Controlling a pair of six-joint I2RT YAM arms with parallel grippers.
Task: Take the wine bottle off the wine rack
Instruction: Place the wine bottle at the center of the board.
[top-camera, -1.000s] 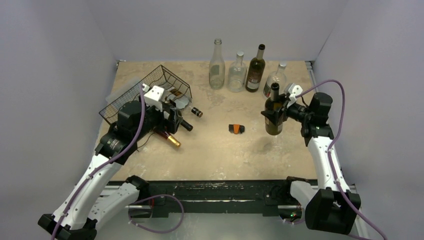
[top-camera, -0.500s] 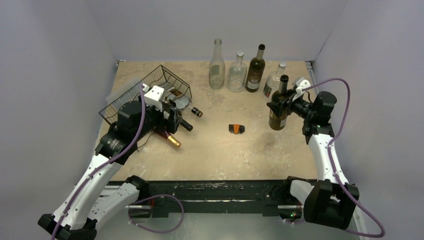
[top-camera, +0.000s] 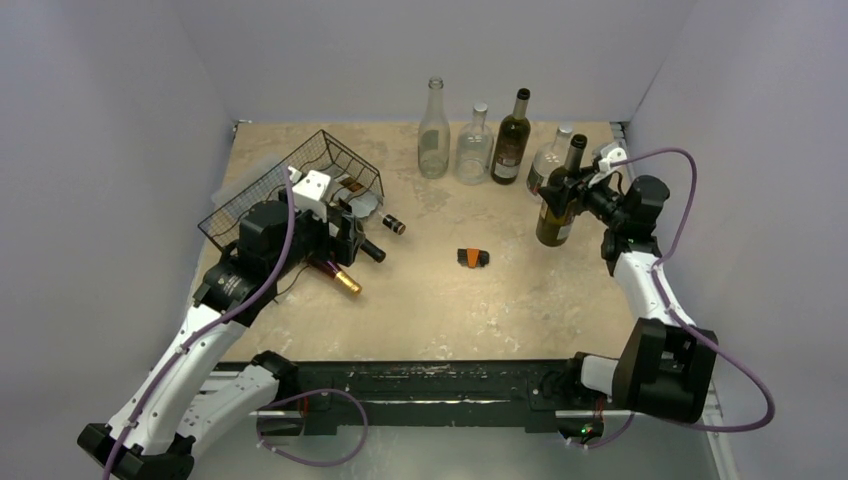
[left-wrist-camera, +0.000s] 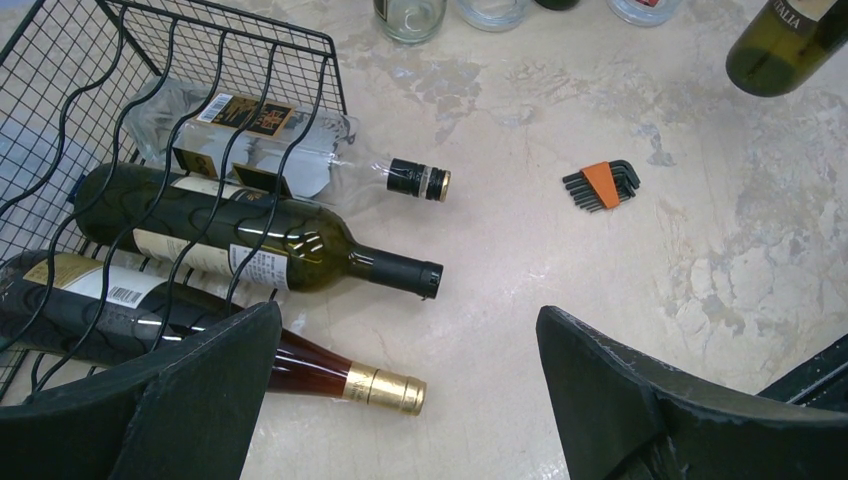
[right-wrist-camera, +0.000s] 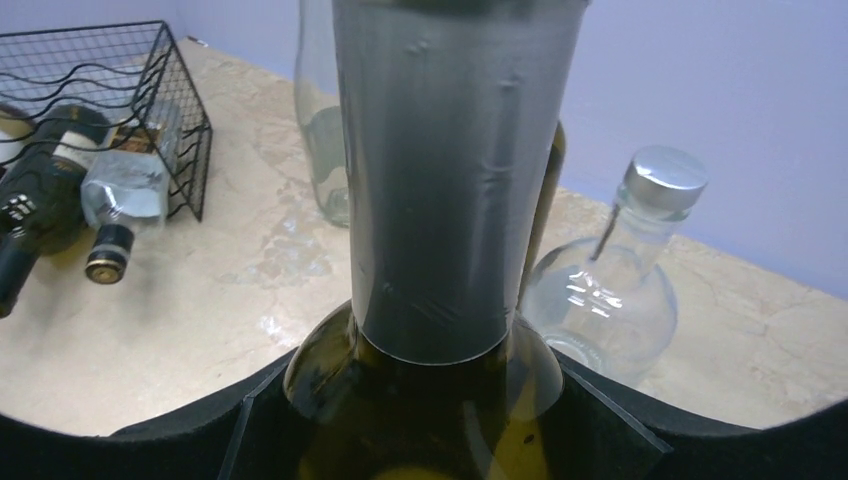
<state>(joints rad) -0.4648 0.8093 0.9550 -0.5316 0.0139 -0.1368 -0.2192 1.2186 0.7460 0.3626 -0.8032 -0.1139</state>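
One bottle is already off the rack: the green wine bottle (top-camera: 556, 208) is clamped at the shoulder by the right gripper (top-camera: 572, 193), out at about 2 o'clock on the table (top-camera: 450, 310). Over the last second it's gone from nearer the middle out toward the back row, and now it leans a bit just in front of the silver-capped clear bottle (top-camera: 546, 160). I can't tell whether its base is down yet. Looks to me like the removal itself is done and this is just parking it with the other empties.

The black wire wine rack (top-camera: 255, 195) sits at 10 o'clock and has three bottles lying in it, necks poking out toward 4 o'clock:
- a clear bottle with a black cap (left-wrist-camera: 300, 150)
- a dark green bottle (left-wrist-camera: 300, 245)
- a gold-foil-capped bottle (left-wrist-camera: 385, 388)

The left gripper (left-wrist-camera: 408, 315) hovers right over those necks with its jaws wide apart, holding nothing, and hasn't budged in that second.

Dead centre on the table is an orange hex key set (top-camera: 472, 257), well apart from everything.
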